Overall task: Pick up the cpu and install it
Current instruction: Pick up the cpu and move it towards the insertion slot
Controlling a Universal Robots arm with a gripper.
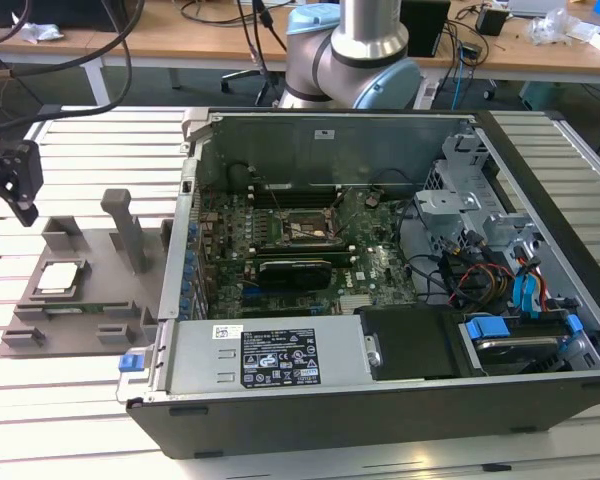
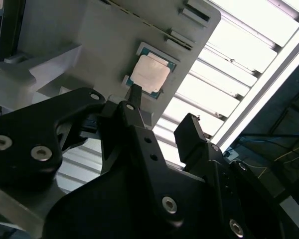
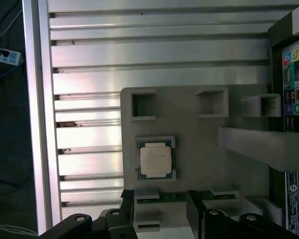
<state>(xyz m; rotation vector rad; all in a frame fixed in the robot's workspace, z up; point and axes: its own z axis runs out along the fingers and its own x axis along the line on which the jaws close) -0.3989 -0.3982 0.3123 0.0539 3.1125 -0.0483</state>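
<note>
Gripper: released. Two black fingers stand apart w/ nothing between them, seen in both wrist views.
Gripper pos.: in exterior view, at far left of the scene, above the table and just off the tray's left-hand edge. Well apart from the computer case.
Cpu: lies flat, silvery-grey metal top up, blue-green rim showing round it, in a shallow square recess of the tray. Not touched by the gripper.
Cpu vs gripper: in first wrist view the fingertips hang near one edge of the cpu, clear of it. In second wrist view one fingertip overlaps the cpu's edge in the picture; contact can't be told from that angle.
Tray: grey plastic, on the table beside the case, on the exterior view's left. Carries square pockets and a tall upright post.
Green-edged strip: sits in a slot of the tray just beside the cpu recess, partly behind the fingers.
Computer case: lies on its side, cover off, interior facing up.
Motherboard: green, in the case floor, w/ a square metal socket frame near its middle. Socket well apart from the cpu.
Cables: red, yellow, blue bundle at the case's end on the exterior view's right.
Arm: grey and blue joint behind the case.
Table: pale metal slats.
Task status: cpu not picked up, rests in the tray.
</note>
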